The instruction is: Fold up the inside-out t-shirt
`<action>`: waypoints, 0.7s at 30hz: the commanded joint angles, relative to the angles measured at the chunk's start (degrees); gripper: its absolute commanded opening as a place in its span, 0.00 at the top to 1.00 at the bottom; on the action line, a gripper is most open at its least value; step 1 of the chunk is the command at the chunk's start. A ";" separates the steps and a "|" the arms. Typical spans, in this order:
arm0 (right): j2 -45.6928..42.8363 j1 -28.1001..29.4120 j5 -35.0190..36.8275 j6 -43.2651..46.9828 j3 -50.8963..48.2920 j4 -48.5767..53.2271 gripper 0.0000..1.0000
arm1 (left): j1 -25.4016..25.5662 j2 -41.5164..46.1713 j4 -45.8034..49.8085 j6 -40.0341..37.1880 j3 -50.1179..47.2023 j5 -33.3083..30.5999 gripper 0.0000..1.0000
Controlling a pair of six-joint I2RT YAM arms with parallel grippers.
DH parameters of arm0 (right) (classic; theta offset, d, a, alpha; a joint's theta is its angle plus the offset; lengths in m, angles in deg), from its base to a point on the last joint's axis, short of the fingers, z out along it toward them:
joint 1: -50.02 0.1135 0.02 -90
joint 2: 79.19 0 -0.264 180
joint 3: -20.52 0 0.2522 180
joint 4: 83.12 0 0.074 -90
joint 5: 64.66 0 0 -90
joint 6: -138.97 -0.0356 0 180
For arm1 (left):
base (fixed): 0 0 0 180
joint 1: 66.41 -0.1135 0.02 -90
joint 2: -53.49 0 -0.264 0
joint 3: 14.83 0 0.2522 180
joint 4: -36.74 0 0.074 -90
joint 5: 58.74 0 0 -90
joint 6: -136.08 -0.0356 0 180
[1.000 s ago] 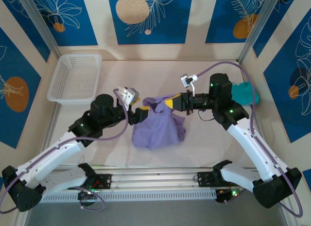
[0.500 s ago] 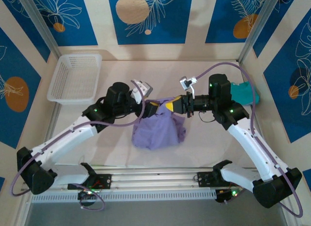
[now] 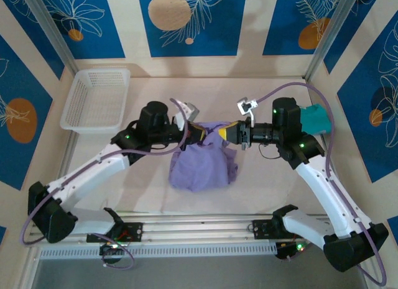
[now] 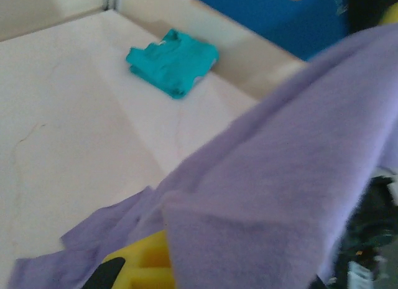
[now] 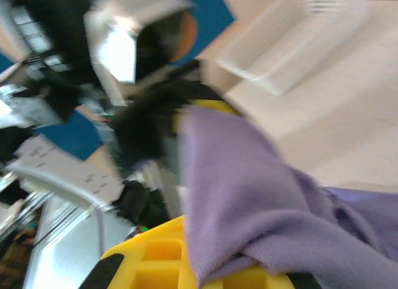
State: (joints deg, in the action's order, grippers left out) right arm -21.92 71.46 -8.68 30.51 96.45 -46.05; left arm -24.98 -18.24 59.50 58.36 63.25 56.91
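Inside-out t-shirt: the lavender inside-out t-shirt (image 3: 204, 166) lies bunched on the middle of the tabletop (image 3: 267, 174). Its 12 o'clock edge is lifted off the surface and strung between the two arms, and the rest sags in a crumpled heap toward 6 o'clock.

Left fingers: the left fingers (image 3: 200, 132) reach in from 9 o'clock to the shirt's raised top edge. They are closed and pinch the cloth. In the left wrist view a yellow finger (image 4: 142, 263) sits under a fold of the lavender fabric (image 4: 280, 177), which drapes over it and runs up toward 2 o'clock.

Right fingers: the right fingers (image 3: 218, 133) come in from 3 o'clock and are closed on the same raised edge, just beside the left ones and tip to tip with them. In the right wrist view the cloth (image 5: 249, 189) hangs across a yellow finger (image 5: 163, 259), though that picture is heavily blurred.

Teal garment: a small folded teal garment (image 3: 314, 120) lies at about 2 o'clock from the shirt, near the right wall and partly behind the right arm. In the left wrist view it (image 4: 173, 61) rests flat near the far edge of the tabletop (image 4: 74, 109), well apart from the lavender cloth.

White basket: a white plastic basket (image 3: 96, 100) stands at about 10 o'clock from the shirt, in the far left corner, well apart from the right arm.

Shirt's shape: creased with uneven edges, and no neat fold can be made out.
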 commanded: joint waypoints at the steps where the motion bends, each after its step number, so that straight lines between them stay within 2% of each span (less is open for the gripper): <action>1: -0.81 -0.23 13.22 -1.91 -1.57 2.55 0.99 | -1.00 5.98 -11.53 10.78 -3.65 10.22 1.00; 4: -1.03 0.19 14.93 -3.70 -3.34 -0.69 0.97 | -1.46 8.51 -16.94 16.44 -6.48 12.15 1.00; 10: -0.34 1.13 18.49 -1.97 -3.06 1.97 0.95 | -2.58 9.76 -30.55 25.78 -11.68 14.17 1.00; 15: -0.50 1.46 24.20 1.61 1.02 10.87 0.77 | -2.99 9.49 -39.92 30.26 -14.67 13.54 1.00; 18: -3.95 1.92 26.64 4.30 1.32 11.81 0.70 | -3.02 9.90 -38.23 29.05 -14.84 12.07 1.00; 21: -9.41 3.48 22.63 6.92 -1.18 6.64 0.66 | -3.01 10.76 -34.09 25.98 -14.88 10.11 1.00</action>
State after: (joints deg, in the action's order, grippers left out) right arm -25.81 73.53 14.78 33.53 95.40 -37.37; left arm -27.51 -9.56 26.97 85.83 48.67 68.27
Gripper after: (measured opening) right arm 0.333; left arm 0.055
